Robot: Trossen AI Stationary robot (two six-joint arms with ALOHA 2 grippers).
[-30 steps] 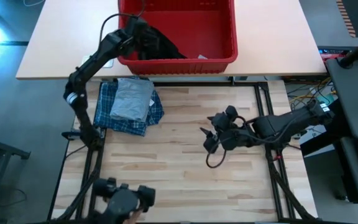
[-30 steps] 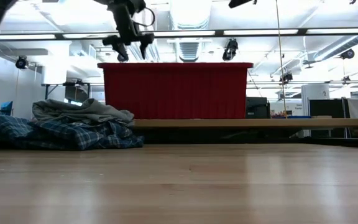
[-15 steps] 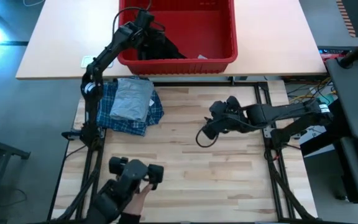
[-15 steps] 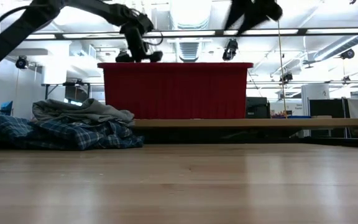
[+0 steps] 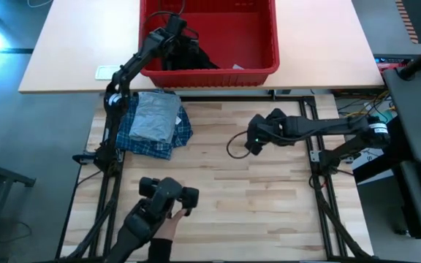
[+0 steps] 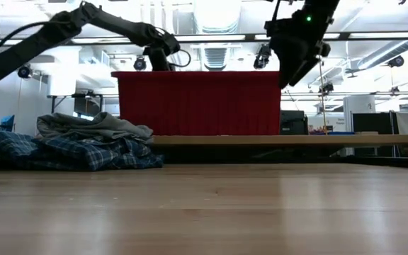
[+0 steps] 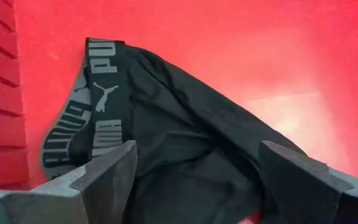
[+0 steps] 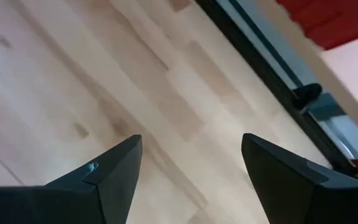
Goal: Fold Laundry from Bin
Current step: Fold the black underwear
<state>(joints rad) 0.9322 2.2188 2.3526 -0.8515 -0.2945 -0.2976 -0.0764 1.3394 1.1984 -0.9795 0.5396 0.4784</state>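
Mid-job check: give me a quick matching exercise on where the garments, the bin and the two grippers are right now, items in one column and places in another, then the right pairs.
Things
1. small black garment with a lettered waistband
2. light grey folded T-shirt
3. red rectangular plastic bin
4. right gripper

Places
A. on the beige table beyond the wooden one
B. on top of the blue-and-white plaid shirt
C. above bare wooden tabletop, open, holding nothing
D. inside the bin, just ahead of the open left gripper

Pairs: 1-D, 2-B, 3-A, 4-C
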